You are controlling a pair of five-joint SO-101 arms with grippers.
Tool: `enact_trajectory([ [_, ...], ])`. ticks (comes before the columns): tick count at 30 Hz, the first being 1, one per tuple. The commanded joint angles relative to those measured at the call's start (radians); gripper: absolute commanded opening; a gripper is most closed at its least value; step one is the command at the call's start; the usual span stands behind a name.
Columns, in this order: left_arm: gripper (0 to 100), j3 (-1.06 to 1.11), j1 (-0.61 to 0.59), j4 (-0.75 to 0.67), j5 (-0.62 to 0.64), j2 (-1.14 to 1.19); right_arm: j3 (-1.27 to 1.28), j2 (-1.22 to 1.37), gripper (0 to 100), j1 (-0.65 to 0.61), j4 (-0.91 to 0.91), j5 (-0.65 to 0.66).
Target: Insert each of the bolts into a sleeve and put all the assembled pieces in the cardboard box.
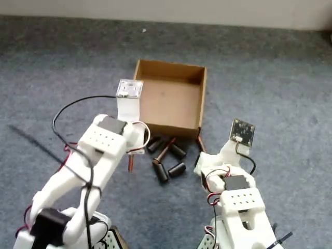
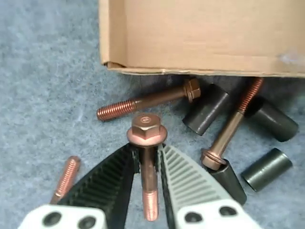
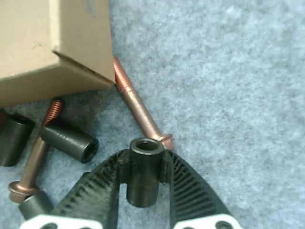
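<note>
My left gripper (image 2: pixel 147 153) is shut on a copper bolt (image 2: pixel 147 143), gripped just under its hex head, shaft between the fingers. My right gripper (image 3: pixel 144 160) is shut on a black sleeve (image 3: pixel 144 179) held upright with its open bore facing up. The cardboard box (image 1: pixel 171 98) stands open just beyond both grippers. Loose bolts (image 2: pixel 147 101) and black sleeves (image 2: pixel 207 109) lie on the carpet in front of the box wall (image 2: pixel 200 38). Another bolt (image 3: pixel 138 102) lies beside the box corner (image 3: pixel 81 57), close to the held sleeve.
Grey carpet (image 1: pixel 270 78) surrounds everything. A third loose bolt (image 2: pixel 66 177) lies apart from the pile, by the left arm (image 1: pixel 109 137). The right arm (image 1: pixel 231 181) stands to the right of the pile (image 1: pixel 167 158). Open carpet lies left and right of the box.
</note>
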Motion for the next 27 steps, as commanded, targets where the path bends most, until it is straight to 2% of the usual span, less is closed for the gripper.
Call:
enact_trajectory([
  [1, 0, 0.019, -0.018, -0.04, -0.06, -0.11, -0.002, -0.027, 0.4, 0.012, -0.019, 0.008],
  [8, 0, 0.027, -0.018, -0.106, -0.212, -0.255, -0.002, -0.028, 0.4, 0.012, -0.019, 0.011],
  [20, 0, 0.028, -0.022, -0.11, -0.213, -0.503, -0.045, -0.05, 0.4, 0.012, -0.016, 0.012],
  [27, 0, 0.028, -0.018, -0.11, -0.215, -0.641, -0.073, -0.329, 0.4, 0.005, 0.111, 0.083],
])
